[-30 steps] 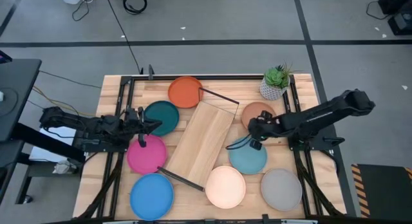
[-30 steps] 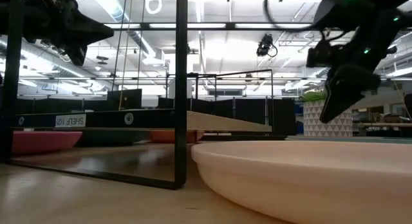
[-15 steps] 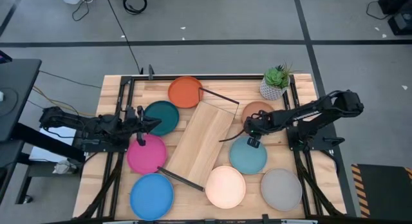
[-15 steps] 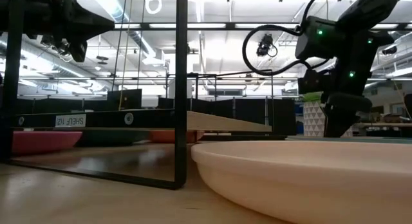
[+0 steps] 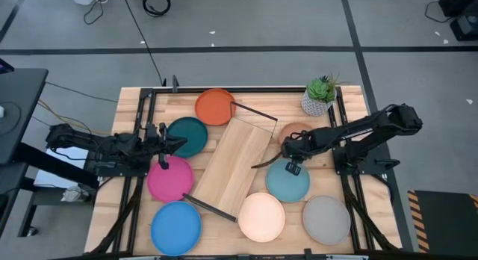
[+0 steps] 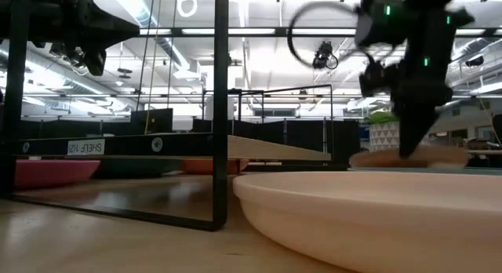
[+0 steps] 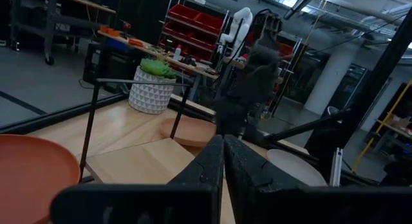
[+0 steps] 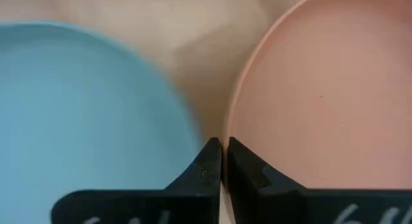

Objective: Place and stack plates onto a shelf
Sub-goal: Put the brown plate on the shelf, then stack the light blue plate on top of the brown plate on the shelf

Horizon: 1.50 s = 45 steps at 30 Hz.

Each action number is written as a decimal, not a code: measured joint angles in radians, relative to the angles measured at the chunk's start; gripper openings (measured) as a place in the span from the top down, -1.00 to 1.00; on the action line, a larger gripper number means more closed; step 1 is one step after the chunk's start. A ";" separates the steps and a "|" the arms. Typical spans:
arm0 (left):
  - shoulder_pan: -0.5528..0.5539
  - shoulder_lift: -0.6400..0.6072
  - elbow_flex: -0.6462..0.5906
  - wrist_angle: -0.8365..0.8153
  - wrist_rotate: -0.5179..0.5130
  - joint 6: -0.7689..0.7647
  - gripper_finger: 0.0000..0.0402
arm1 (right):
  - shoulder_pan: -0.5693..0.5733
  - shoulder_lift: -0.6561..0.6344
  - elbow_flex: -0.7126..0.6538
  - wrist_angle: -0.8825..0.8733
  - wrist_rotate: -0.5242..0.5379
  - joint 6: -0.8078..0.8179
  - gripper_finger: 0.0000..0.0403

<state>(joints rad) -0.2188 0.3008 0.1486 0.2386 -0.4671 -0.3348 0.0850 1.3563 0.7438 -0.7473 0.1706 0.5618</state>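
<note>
- The shelf (image 5: pixel 235 166), a light wooden board with thin black metal frame ends, lies at a slant in the middle of the slatted wooden table (image 5: pixel 351 96).
- No plate rests on the shelf; all eight plates lie on the table around it.
- The brown plate (image 5: pixel 301 130) lies just beside the shelf's far right corner, with the right gripper (image 5: pixel 284 149) at the edge nearest the light blue plate.
- In the right wrist view the right gripper's fingers (image 8: pixel 207 163) are pressed close together at the brown plate's rim; whether they pinch the rim cannot be told.
- In the low view the brown plate appears tilted, with one edge raised under the right arm.
- The light blue plate (image 5: pixel 288 181) lies just to the right of the shelf, beside the brown plate.
- The cream plate (image 5: pixel 261 216) lies at the shelf's near end, and the grey plate (image 5: pixel 326 219) lies beyond it, farther from the shelf.
- The orange plate (image 5: pixel 214 107) touches the shelf's far end.
- The dark teal plate (image 5: pixel 187 136) lies to the left of the shelf, and the pink plate (image 5: pixel 169 179) lies beside it, also left of the shelf.
- The bright blue plate (image 5: pixel 176 228) lies off the shelf's near left corner.
- The left gripper (image 5: pixel 167 146) hovers left of the shelf, between the dark teal and pink plates, its fingers pressed together on nothing.
- A potted plant (image 5: pixel 320 95) stands well apart from the shelf, behind the brown plate.
</note>
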 joint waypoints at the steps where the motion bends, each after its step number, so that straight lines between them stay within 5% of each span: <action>1: 0.000 0.000 0.000 0.000 0.000 0.004 0.90 | 0.024 0.000 0.032 -0.024 -0.002 0.016 0.93; 12: 0.000 0.000 0.001 0.008 0.000 0.012 0.90 | 0.275 0.135 0.329 -0.047 0.084 -0.014 0.93; 22: -0.004 0.000 0.001 0.016 0.000 0.006 0.90 | 0.176 0.477 0.644 -0.027 0.120 -0.465 0.92; 27: -0.015 0.000 0.001 0.007 0.000 0.005 0.90 | 0.085 0.557 0.663 0.042 0.098 -0.601 0.88; 35: -0.021 0.000 0.001 0.008 0.001 0.005 0.90 | -0.008 0.571 0.663 0.038 0.020 -0.599 0.84; 45: -0.021 0.000 0.001 0.008 0.000 0.005 0.90 | 0.025 0.496 0.663 -0.034 0.042 -0.484 0.44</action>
<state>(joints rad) -0.2398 0.3008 0.1493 0.2464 -0.4666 -0.3294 0.1099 1.8526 1.4069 -0.7815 0.2124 0.0777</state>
